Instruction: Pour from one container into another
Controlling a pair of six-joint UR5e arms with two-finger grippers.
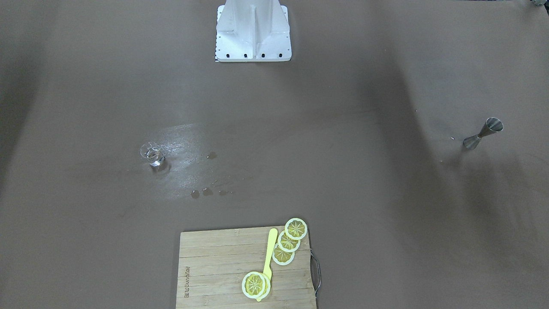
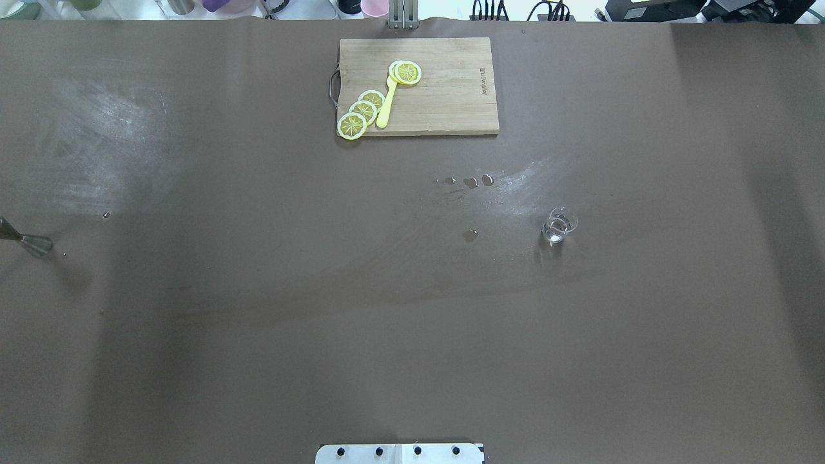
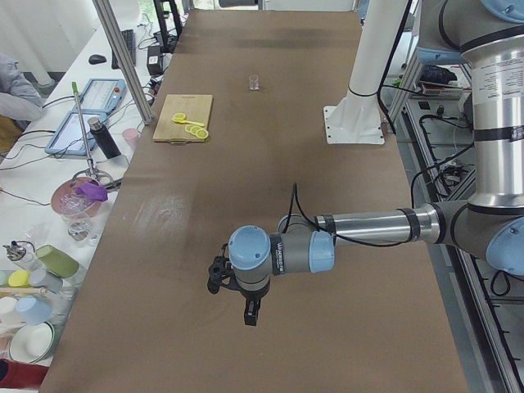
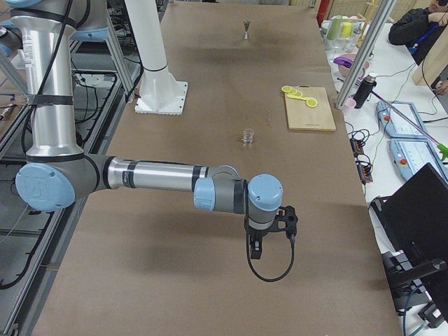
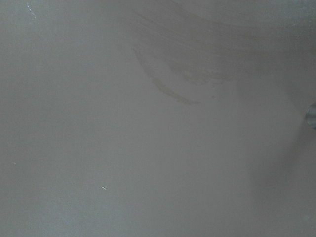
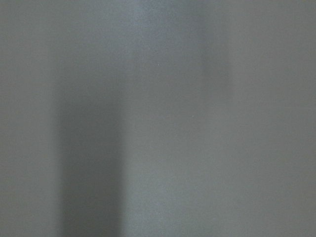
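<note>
Clear small glass tumbler (image 2: 558, 225) with a little water stands upright on the brown table (image 2: 258, 322), right of centre. The steel hourglass-shaped jigger (image 2: 26, 241) stands at the far left edge. The left gripper (image 3: 250, 315) and right gripper (image 4: 255, 250) hang above the table's ends; I cannot tell whether their fingers are spread.

Table cover (image 1: 343, 193) is flat chocolate brown with darker wet spots (image 1: 207, 192) and a pale shiny smear. The glass (image 1: 153, 155) is clear and the jigger (image 1: 484, 134) is steel grey. Cutting board (image 1: 214, 266) is light bamboo, stripy planks. Lemon slices (image 1: 296, 228) are yellow with white rims and a wheel pattern, and the utensil (image 1: 269, 251) is pale yellow. Base (image 1: 253, 34) is white. Left arm (image 3: 368, 227) and right arm (image 4: 154, 175) are silver with baby-blue joint caps.
</note>
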